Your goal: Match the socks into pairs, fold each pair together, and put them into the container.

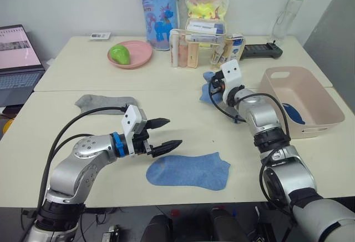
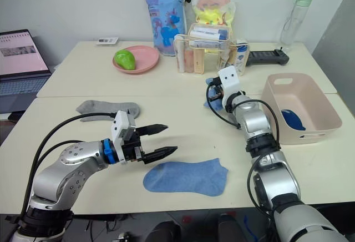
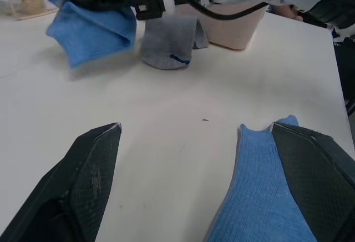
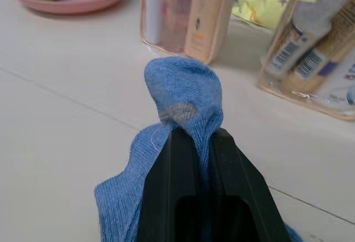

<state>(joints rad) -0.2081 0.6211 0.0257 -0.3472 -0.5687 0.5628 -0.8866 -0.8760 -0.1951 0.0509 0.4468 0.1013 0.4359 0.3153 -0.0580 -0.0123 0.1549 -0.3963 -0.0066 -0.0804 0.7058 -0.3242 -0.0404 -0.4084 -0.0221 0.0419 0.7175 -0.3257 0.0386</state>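
Flat blue sock (image 1: 188,171), clear organiser (image 1: 201,46) behind pinched sock (image 4: 183,100)

One light blue sock (image 1: 188,171) lies flat near the counter's front edge; another (image 4: 183,100) hangs pinched; a grey sock (image 1: 104,102) lies left; navy sock (image 1: 292,113) inside the pink container (image 1: 310,89).

The cream table (image 1: 83,75) carries a flat blue sock (image 1: 188,171), grey sock (image 1: 105,102), pink plate (image 1: 130,54) and tub (image 1: 302,100).
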